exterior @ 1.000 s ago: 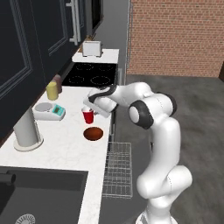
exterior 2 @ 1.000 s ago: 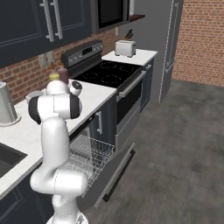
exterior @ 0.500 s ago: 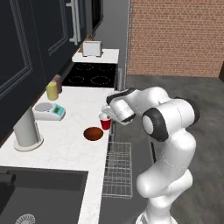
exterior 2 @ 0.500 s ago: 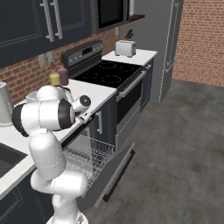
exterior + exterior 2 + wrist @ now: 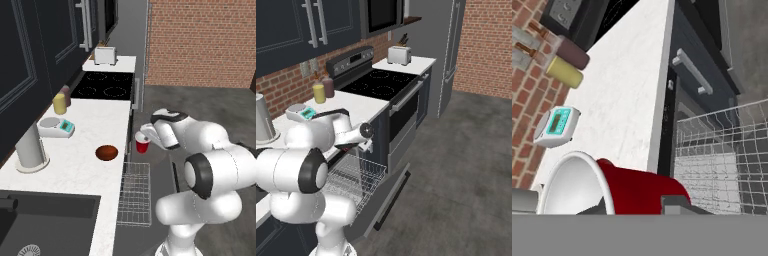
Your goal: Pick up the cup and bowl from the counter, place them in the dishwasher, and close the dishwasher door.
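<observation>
Gripper point(image 5: 148, 141) clamped on cup point(image 5: 142, 145), cup lifted clear of counter point(image 5: 85, 165), hanging past counter edge above far end of pulled-out rack point(image 5: 136, 192). Dishwasher door point(image 5: 381, 200) down, open. Bowl point(image 5: 106, 152) untouched on counter, near edge. Beyond: scale point(image 5: 56, 127), yellow jar point(image 5: 59, 103). Left: cup into rack, then bowl, then shut door.

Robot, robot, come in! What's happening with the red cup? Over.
Gripper shut on cup, held past counter edge above wire rack. Bowl waits on counter. Nothing blocking rack.
</observation>
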